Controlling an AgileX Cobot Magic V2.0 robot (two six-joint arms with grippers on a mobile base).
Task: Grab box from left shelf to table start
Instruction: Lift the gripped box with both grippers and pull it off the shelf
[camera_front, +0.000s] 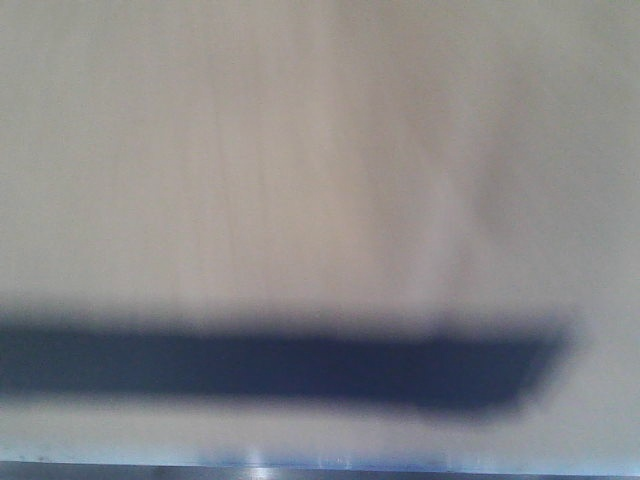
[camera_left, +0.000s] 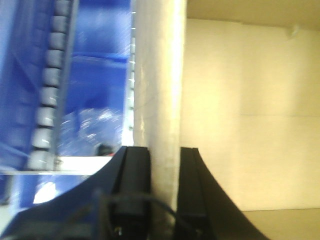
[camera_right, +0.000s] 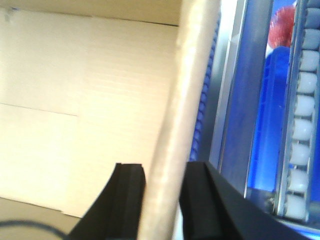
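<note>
The brown cardboard box fills the blurred front view, with its black printed rectangle low on the face. My left gripper is shut on the box's left wall, one finger outside and one inside the open box. My right gripper is shut on the box's right wall the same way. The box's pale inner walls show in the left wrist view and the right wrist view. A thin shiny strip along the front view's bottom edge may be the left shelf's rail. I cannot make out the table.
Blue rack frames with rows of pale rollers stand close outside the box, to its left and to its right. A grey level rail runs beside the right wall. Something red sits behind the right rack.
</note>
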